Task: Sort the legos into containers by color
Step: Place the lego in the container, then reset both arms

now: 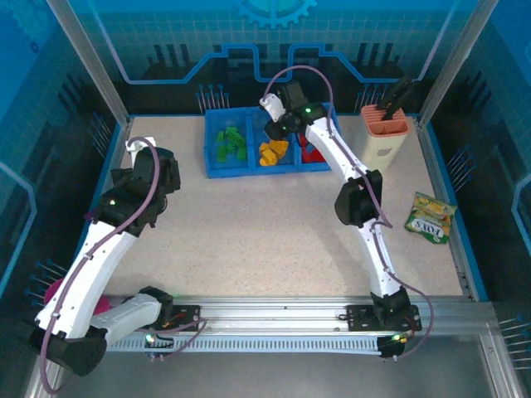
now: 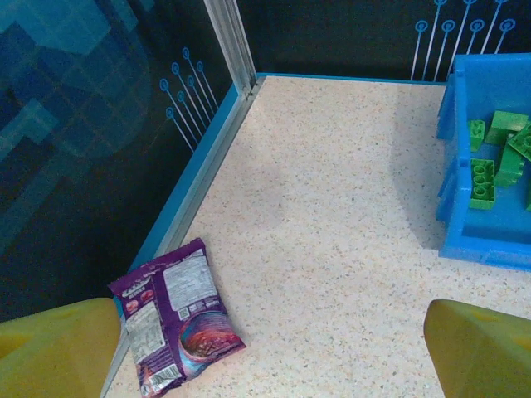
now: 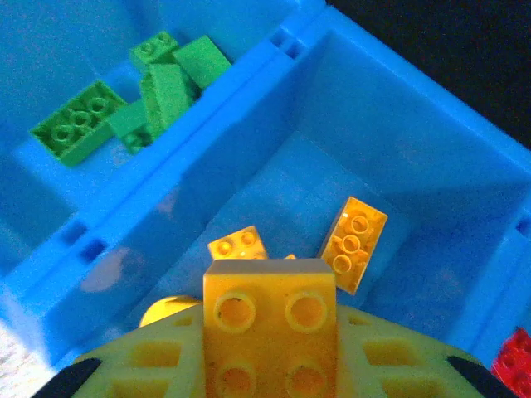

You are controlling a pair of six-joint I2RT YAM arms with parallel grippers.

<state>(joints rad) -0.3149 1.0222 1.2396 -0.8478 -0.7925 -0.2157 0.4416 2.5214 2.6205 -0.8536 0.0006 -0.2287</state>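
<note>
Right gripper [image 3: 270, 373] – jaws closed on a yellow-orange brick [image 3: 270, 311], studs up, held over the middle compartment of the blue tray [image 3: 249, 108]. Below it, at its 12 and 1 o'clock, two loose yellow-orange bricks [image 3: 354, 240] lie on that compartment's floor. The green bricks [image 3: 83, 128] are piled in the neighbouring compartment at 10 o'clock. A red brick [image 3: 514, 365] shows at 4 o'clock, past the other divider.

Left gripper [image 2: 270, 356] – fingers [image 2: 58, 348] spread wide with nothing between them, above bare table [image 2: 332, 207]. A purple snack packet [image 2: 178, 319] lies flat at its 8 o'clock against the table's edge.

Top view: the tray sits at the table's 12 o'clock, a cream holder [image 1: 384, 133] at 1 o'clock, and a green-yellow packet [image 1: 431, 217] at 3 o'clock.
</note>
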